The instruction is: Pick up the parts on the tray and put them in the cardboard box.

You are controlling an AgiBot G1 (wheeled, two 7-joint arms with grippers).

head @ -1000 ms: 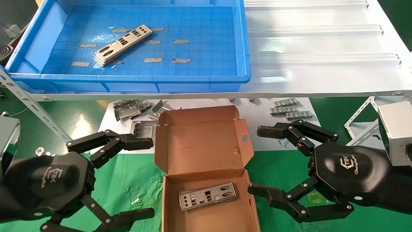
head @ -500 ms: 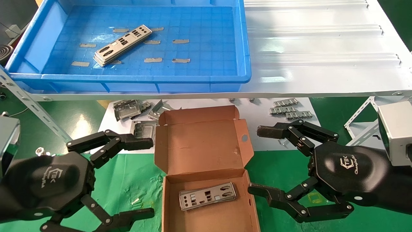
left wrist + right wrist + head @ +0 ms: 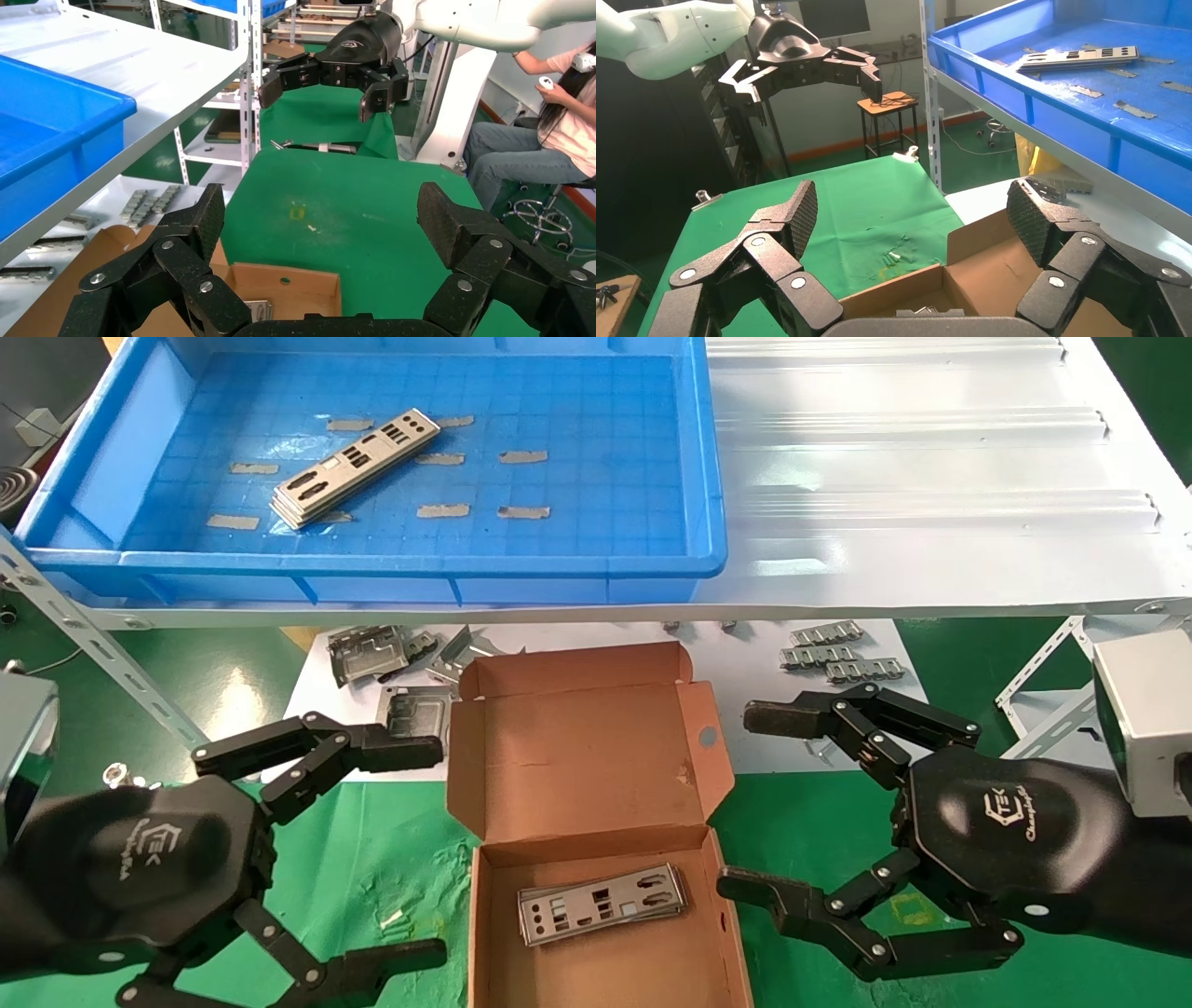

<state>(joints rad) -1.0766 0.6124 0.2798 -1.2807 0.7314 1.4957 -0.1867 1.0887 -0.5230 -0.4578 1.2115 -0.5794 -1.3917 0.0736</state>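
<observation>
**A:** Both pincers are held high at the near edge of the green-clothed table: left gripper [image 3: 424, 848] with its black, knurled fingers spread wide apart, right gripper [image 3: 750, 803] likewise apart, neither holding anything.

**B:** And between them?

**A:** The cardboard box [image 3: 596, 756], brown corrugated, lid hinged back, a round hole in one side flap. Flat silver punched plates [image 3: 601, 903] lie inside it, well below the right gripper's nearer finger.

**B:** The rest of the parts?

**A:** A small stack of parts [image 3: 355, 467], thin and rectangular, lies aslant in the tray [image 3: 708, 477], a glossy blue bin with a gridded floor and grey tape strips [image 3: 443, 510], up on the white shelf, well apart from both pincers.

**B:** Anything only the wrist views give?

**A:** The right wrist view shows that stack edge-on [image 3: 1077, 57]; the left wrist view shows a seated person [image 3: 555, 140] beyond the table's far side.
</observation>
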